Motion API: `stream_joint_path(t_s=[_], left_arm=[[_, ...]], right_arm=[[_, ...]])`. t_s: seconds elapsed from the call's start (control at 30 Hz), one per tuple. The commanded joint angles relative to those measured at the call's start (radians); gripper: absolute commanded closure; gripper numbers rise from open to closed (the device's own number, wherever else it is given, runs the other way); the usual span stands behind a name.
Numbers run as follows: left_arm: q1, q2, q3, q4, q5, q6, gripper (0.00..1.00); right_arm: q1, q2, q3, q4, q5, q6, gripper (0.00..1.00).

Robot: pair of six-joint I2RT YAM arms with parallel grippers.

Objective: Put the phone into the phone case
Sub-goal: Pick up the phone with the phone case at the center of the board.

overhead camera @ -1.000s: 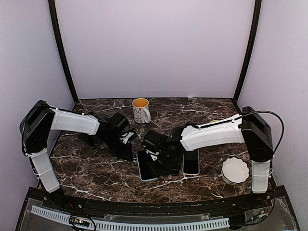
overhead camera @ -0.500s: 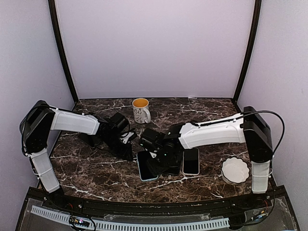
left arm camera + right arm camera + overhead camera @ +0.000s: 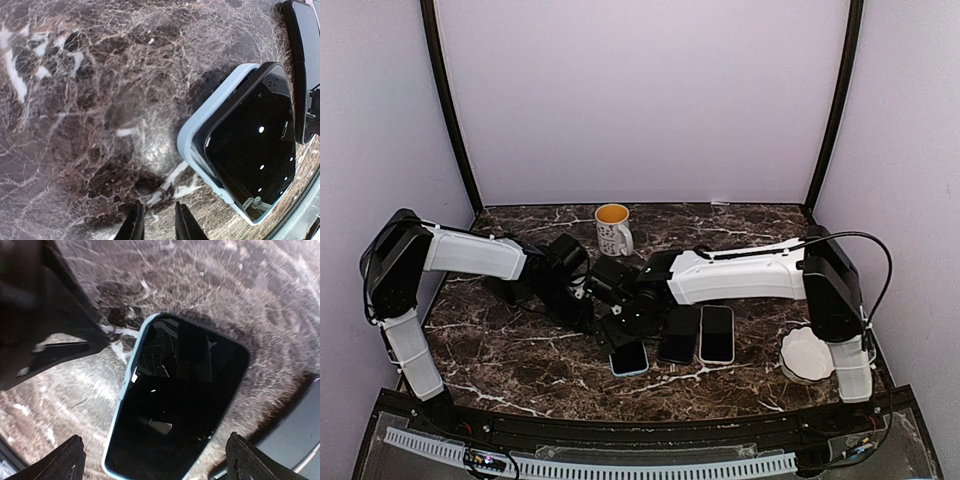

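Right gripper (image 3: 155, 450) spread wide above flat black phone (image 3: 175, 405) in light-blue phone case (image 3: 197, 131).
Left gripper (image 3: 157, 222), nearly closed, empty, hovers beside it.

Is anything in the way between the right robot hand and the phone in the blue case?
No, nothing visible. The right gripper hangs straight above the phone, jaws wide open, with only air between. The phone already lies in the light blue case, though one edge looks slightly raised.

Soft overhead light is glinting off the dark white-veined marble table (image 3: 155, 150); the right wrist view is blurring.
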Motion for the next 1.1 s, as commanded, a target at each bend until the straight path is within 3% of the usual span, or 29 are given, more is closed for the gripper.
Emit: stream_joint_path(t_s=[0.0, 0.4, 0.67, 0.9, 1.07], left_arm=[[0.008, -0.035, -0.009, -0.041, -0.014, 0.014, 0.76], [0.015, -0.037, -0.006, -0.041, -0.012, 0.016, 0.75], [0.017, -0.038, -0.006, -0.041, -0.012, 0.015, 0.74], [0.018, -0.037, -0.006, -0.040, -0.012, 0.015, 0.74], [0.018, -0.040, -0.008, -0.036, -0.014, 0.014, 0.73]], right_arm=[[0.016, 0.050, 0.043, -0.061, 0.026, 0.060, 0.02], [0.060, 0.167, 0.132, -0.144, 0.010, 0.049, 0.02], [0.067, 0.202, 0.124, -0.218, 0.102, 0.059, 0.05], [0.069, 0.208, 0.101, -0.213, 0.112, 0.056, 0.25], [0.069, 0.180, 0.075, -0.183, 0.119, 0.042, 0.47]])
